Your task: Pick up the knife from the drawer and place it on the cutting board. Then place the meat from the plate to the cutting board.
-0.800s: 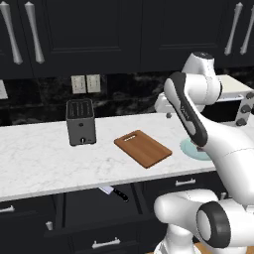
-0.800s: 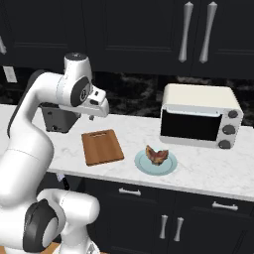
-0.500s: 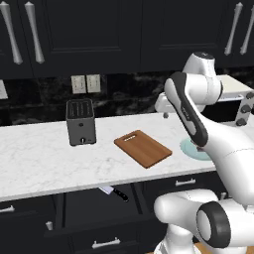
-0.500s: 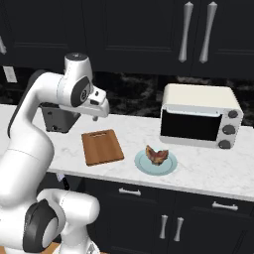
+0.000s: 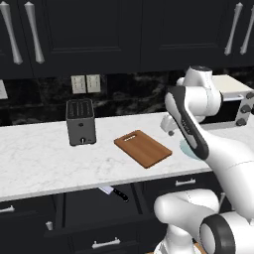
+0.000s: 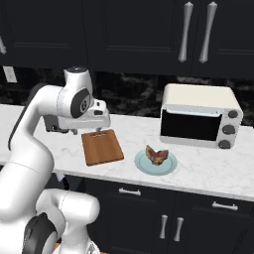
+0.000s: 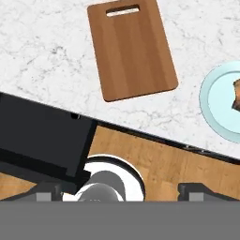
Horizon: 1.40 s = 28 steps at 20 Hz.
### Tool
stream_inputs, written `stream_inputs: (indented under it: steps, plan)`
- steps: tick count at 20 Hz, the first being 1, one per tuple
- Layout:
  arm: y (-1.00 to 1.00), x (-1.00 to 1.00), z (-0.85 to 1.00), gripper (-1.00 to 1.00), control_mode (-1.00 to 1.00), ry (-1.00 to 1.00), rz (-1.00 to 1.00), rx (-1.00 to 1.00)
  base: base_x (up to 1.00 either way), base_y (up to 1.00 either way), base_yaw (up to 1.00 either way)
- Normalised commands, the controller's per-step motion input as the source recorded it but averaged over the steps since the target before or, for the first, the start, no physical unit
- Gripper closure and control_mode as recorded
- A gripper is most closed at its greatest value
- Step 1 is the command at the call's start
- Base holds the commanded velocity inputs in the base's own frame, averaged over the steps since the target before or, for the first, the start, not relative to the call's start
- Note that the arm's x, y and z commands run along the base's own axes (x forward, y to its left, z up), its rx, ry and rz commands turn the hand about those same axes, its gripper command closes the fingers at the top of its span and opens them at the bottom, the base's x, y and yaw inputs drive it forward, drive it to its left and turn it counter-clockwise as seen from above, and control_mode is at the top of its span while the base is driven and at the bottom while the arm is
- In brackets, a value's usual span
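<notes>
Knife (image 5: 114,192) lies in open drawer (image 5: 94,208), lower centre, untouched. Cutting board (image 5: 143,148) bare mid-frame; meat (image 6: 156,155) on plate (image 6: 156,162). Gripper (image 7: 120,193) spread wide, empty, lower than in earlier frames — arm has started moving.

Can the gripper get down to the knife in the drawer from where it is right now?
Probably yes. The drawer stands open below the counter edge, with the knife lying uncovered inside. The gripper is open, high above the cutting board, holding nothing; it would have to clear the counter edge first.
</notes>
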Motion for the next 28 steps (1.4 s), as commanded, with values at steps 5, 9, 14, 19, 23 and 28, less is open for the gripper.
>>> stream_inputs:
  steps: [5,9,14,19,23,28]
  plan:
    - [-0.01,-0.06,-0.14,-1.0,-1.0,0.1,0.19,-0.01,0.0,0.0,0.0]
    - [0.0,0.0,-0.05,-1.0,-1.0,0.07,0.21,0.0,0.0,0.0,0.0]
    - [0.0,0.0,-0.01,-1.0,-1.0,0.02,0.13,0.0,0.0,0.0,0.0]
    - [0.0,0.0,0.0,-1.0,1.0,0.0,0.06,0.0,-0.05,-0.06,0.19]
    - [0.0,0.0,0.0,-1.0,1.0,0.0,0.0,0.0,-0.09,-0.38,0.5]
    - [0.0,0.0,0.0,-1.0,1.0,0.0,0.0,0.0,-0.05,-0.63,0.55]
